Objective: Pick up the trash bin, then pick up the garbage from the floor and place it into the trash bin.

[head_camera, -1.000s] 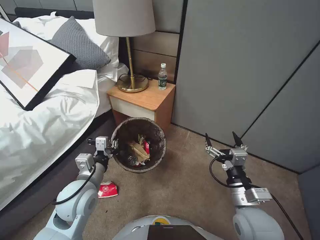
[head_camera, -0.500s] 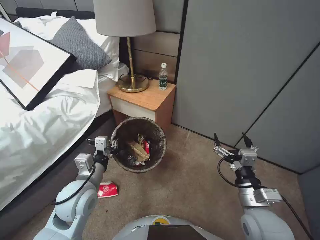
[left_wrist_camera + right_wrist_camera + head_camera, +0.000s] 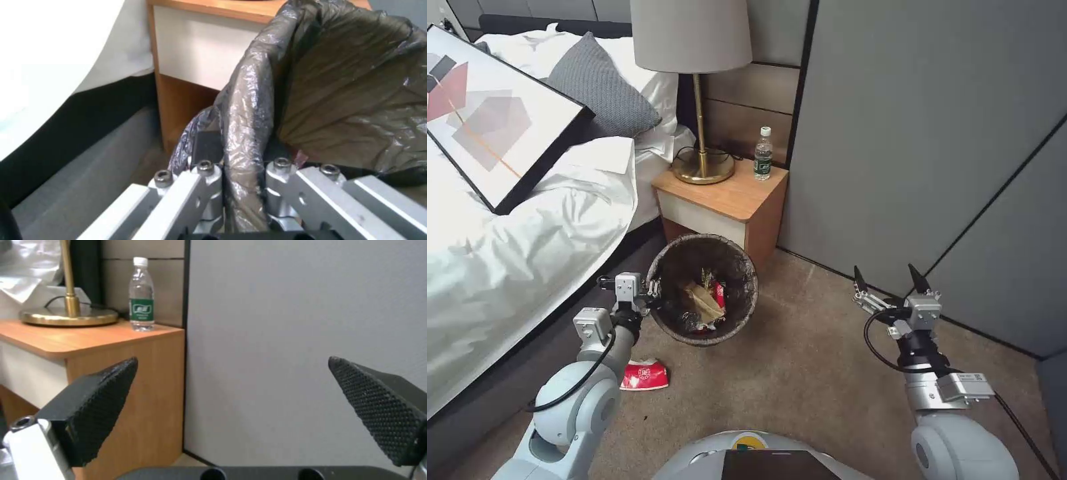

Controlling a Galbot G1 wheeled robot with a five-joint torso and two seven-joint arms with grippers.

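The left claw (image 3: 654, 291) grips the bagged rim of the trash bin (image 3: 702, 288) at frame centre; the right claw (image 3: 888, 279) hangs wide; next likely needs the red packet (image 3: 645, 375) at lower left.

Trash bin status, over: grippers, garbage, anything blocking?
Left gripper shut on trash bin rim. Right gripper open, empty, off to the right. Red packet on floor beside left arm. Nothing blocking.
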